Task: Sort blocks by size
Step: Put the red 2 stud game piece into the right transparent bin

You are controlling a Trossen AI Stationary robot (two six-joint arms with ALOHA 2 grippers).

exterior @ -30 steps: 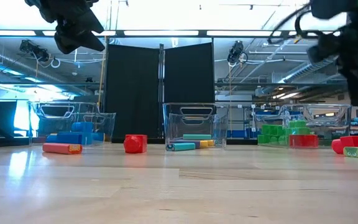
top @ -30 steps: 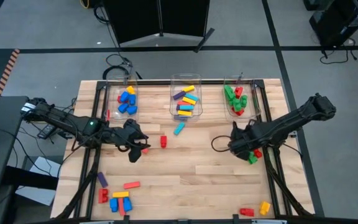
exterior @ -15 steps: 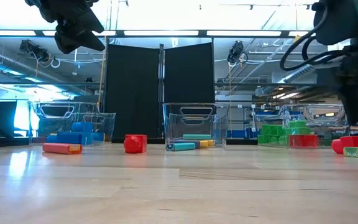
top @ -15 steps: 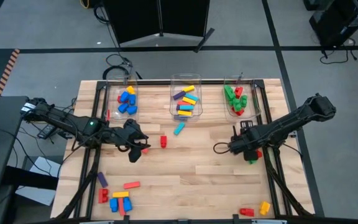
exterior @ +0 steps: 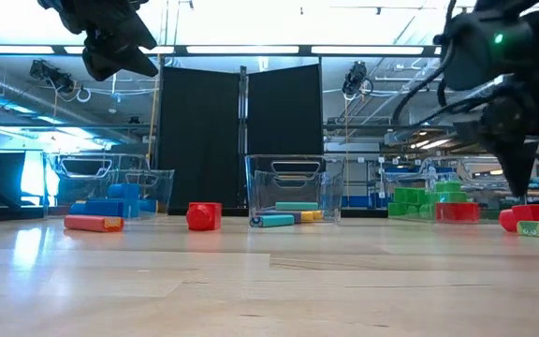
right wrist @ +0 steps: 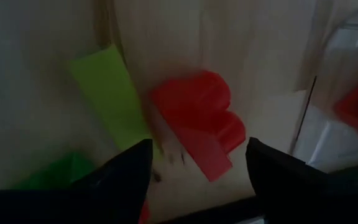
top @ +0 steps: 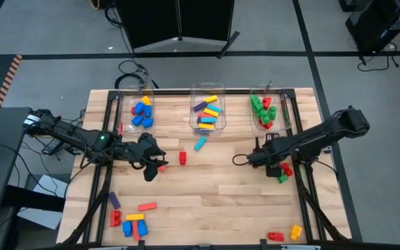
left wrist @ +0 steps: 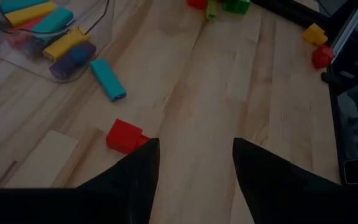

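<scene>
Blocks of coloured plastic lie sorted in three clear plastic bins [top: 207,90] along the table's far edge, with loose ones scattered across the wooden table [top: 221,194]. The right gripper [top: 278,167], fingers spread and empty, hangs low over a chunky red block [right wrist: 197,121] beside a light-green long block [right wrist: 107,93] near the table's right edge. The left gripper [top: 153,167], also spread and empty, hovers left of centre near a small red block [left wrist: 124,135].

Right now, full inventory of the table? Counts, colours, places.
Clear bins: three, along the far edge; left holds blue, yellow and red blocks, middle mixed colours, right green and red.
Cyan block: one, just in front of the middle bin.
Red block: one, near the cyan one.
Red and green blocks: small cluster, right side, by the right gripper.
Near-left pile: red, blue, yellow, purple.
Near-right pair: red, yellow.
Left gripper: jaws open, empty, raised left of centre.
Right gripper: jaws open, over the right cluster.
</scene>
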